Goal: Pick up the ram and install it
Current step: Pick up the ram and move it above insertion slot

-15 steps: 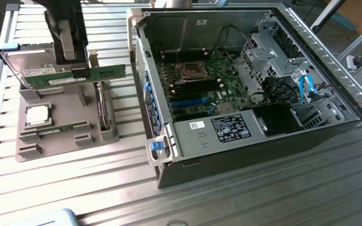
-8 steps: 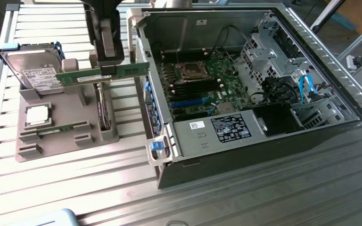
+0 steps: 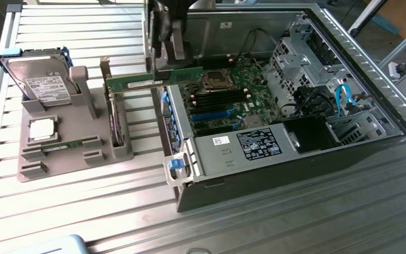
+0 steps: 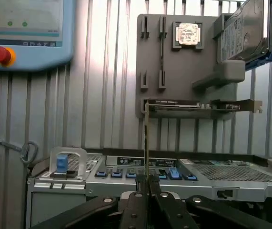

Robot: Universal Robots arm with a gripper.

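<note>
gripper [image 3: 175, 61] clamped shut on ram [image 3: 136, 81]. stick held on edge, long side level, hanging across computer case [image 3: 274, 180] rim, partly over motherboard [image 3: 221, 106], partly outside case. judgement: on-edge hold suits straight push into slot.

Gripper [image 3: 169, 63] clamping the ram [image 3: 143, 79]: I've open room over the motherboard [image 3: 228, 98]; case wall [image 3: 166, 114] underneath, upright expansion card [image 3: 116, 124] on the exterior view's left.

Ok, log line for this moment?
tool: shut on ram | ram: held between holder and motherboard, straddling case wall | install: not seated
</note>
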